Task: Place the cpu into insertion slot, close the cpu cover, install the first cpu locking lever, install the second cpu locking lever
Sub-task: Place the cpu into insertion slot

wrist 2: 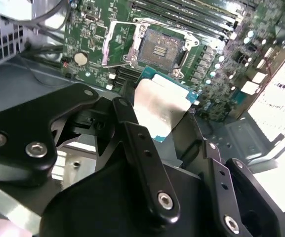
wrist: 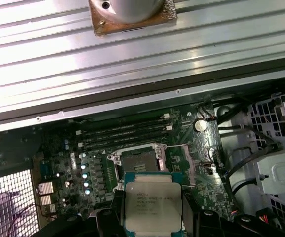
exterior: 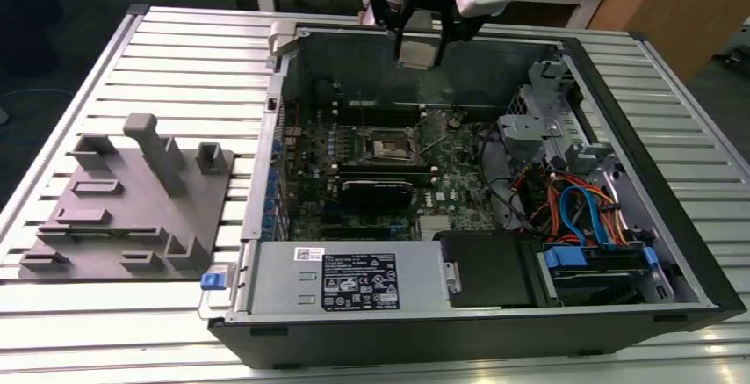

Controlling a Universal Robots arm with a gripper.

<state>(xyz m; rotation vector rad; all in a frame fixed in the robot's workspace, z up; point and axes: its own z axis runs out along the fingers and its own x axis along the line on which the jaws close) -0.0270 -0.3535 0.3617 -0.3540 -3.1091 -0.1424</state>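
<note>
Gripper (wrist 2: 156, 116): clamped on the cpu (wrist 2: 164, 98), fingers (wrist 2: 132, 129) pressing two opposite edges. This probably keeps the chip's underside free for seating.
Cpu: between the fingertips, held roughly flat with its metal top uncovered. The first wrist view shows it face-on (wrist: 153, 205).
Slot (wrist 2: 159, 49): beyond the fingertips and lower, well apart from the chip. Its recess is bare with the contact field exposed, so the chip is not yet seated.
Cover (wrist 2: 107, 47): swung open beside the slot, leaving the recess clear to take the chip.
Case (exterior: 469, 314): lying on its side with the open face up, which allows an approach from above. In the exterior view the gripper (exterior: 417, 48) hangs over the case's far wall.
Stage: first step in hand, judging from how things lie. The cover is not yet closed, and the levers are too thin to judge.
</note>
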